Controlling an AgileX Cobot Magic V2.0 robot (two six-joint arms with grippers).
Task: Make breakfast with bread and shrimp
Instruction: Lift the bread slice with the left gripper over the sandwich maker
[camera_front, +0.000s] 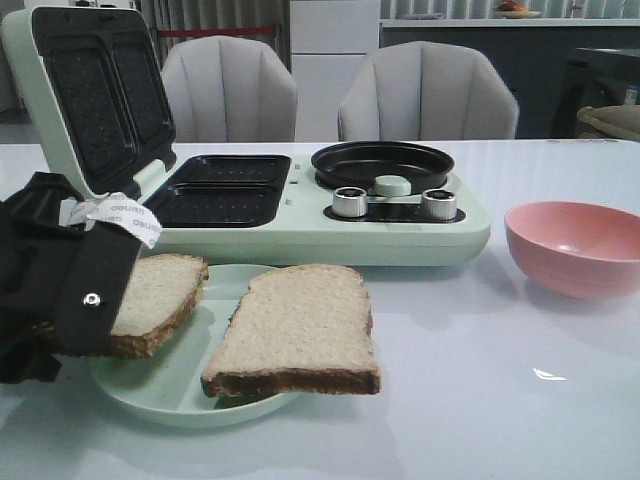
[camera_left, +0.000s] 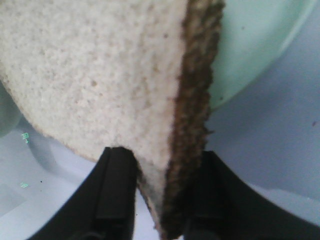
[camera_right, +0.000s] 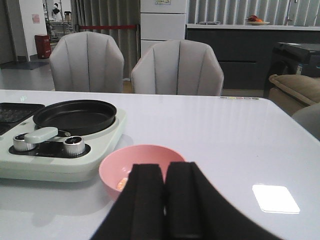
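Bread (camera_front: 160, 300) tilted, crust edge in left end effector (camera_left: 160, 200).

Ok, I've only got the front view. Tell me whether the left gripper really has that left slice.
Observer: Yes. The left wrist view shows the left gripper pinching the left slice at its crusted corner.
Operator: Check the pink bowl's bottom; I can't see it.
Observer: The right wrist view shows a small orange shrimp piece lying in the pink bowl.
Operator: Report the right gripper.
Observer: The right gripper is shut and empty, aimed at that bowl.
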